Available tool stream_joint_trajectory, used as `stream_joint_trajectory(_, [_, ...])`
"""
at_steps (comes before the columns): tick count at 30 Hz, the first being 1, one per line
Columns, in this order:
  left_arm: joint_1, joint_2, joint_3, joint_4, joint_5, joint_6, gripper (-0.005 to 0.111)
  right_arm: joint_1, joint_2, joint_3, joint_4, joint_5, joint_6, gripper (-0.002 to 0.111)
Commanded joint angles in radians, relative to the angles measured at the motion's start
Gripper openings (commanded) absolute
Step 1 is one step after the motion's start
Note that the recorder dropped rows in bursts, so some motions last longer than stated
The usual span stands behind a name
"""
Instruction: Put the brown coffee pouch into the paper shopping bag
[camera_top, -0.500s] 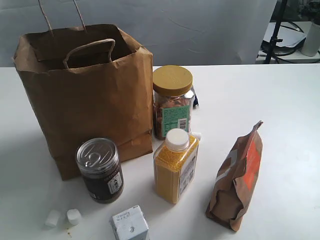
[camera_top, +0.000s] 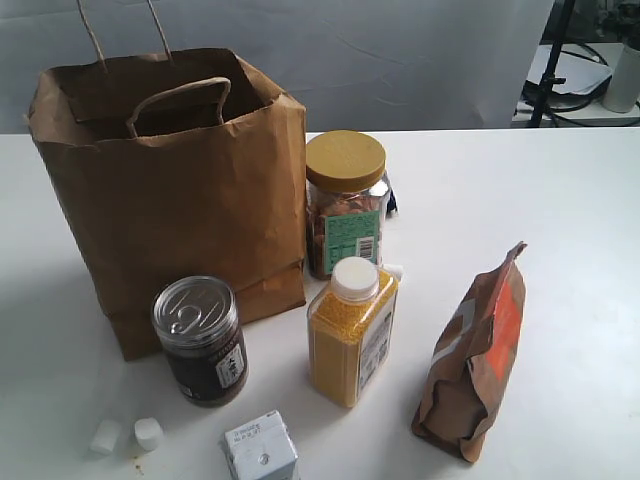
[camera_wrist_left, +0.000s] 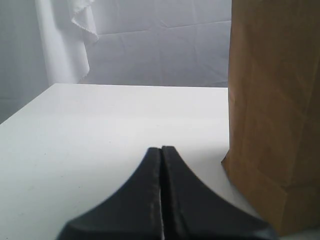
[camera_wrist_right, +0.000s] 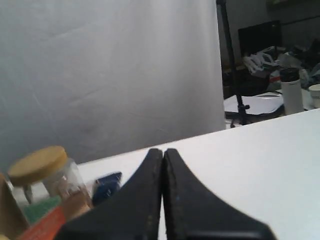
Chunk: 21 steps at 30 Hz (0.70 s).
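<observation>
1. Left gripper (camera_wrist_left: 161, 150): jaws pressed together, nothing between them, with the paper shopping bag (camera_wrist_left: 275, 100) close by. Right gripper (camera_wrist_right: 163, 151): likewise clenched and empty.
2. Brown coffee pouch (camera_top: 470, 360) stands leaning on the table (camera_top: 560, 200), right of the yellow-grain bottle (camera_top: 350, 335) and well apart from the bag.
3. Judgement: the pouch is probably light, soft-sided and crinkly, and its body may buckle. Best hold is across the flat faces just under the pinched top.
4. Neither arm shows in the exterior view. The bag's interior is mostly hidden.
</observation>
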Motion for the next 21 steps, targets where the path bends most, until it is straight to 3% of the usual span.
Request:
stream_joint_trajectory(1, [0.004,-0.003,0.004,0.004,-0.004,-0.003,0.000,0.011,-0.007,-0.069,0.151,-0.032,-0.006,0.000])
stream_joint_trajectory(5, [0.004,-0.003,0.004,0.004,-0.004,-0.003,0.000,0.074,0.085,-0.283,0.203,0.142,-0.030,0.000])
stream_joint_trajectory(7, [0.004,-0.003,0.004,0.004,-0.004,-0.003,0.000,0.075,0.221,-0.406,0.200,0.303,-0.122,0.000])
stream_joint_trajectory(13, [0.004,-0.003,0.004,0.004,-0.004,-0.003,0.000,0.075,0.556,-0.623,0.214,0.563,-0.217,0.000])
stream_joint_trajectory(21, [0.004,-0.003,0.004,0.004,-0.004,-0.003,0.000,0.075,0.763,-0.756,0.033,0.807,0.051,0.000])
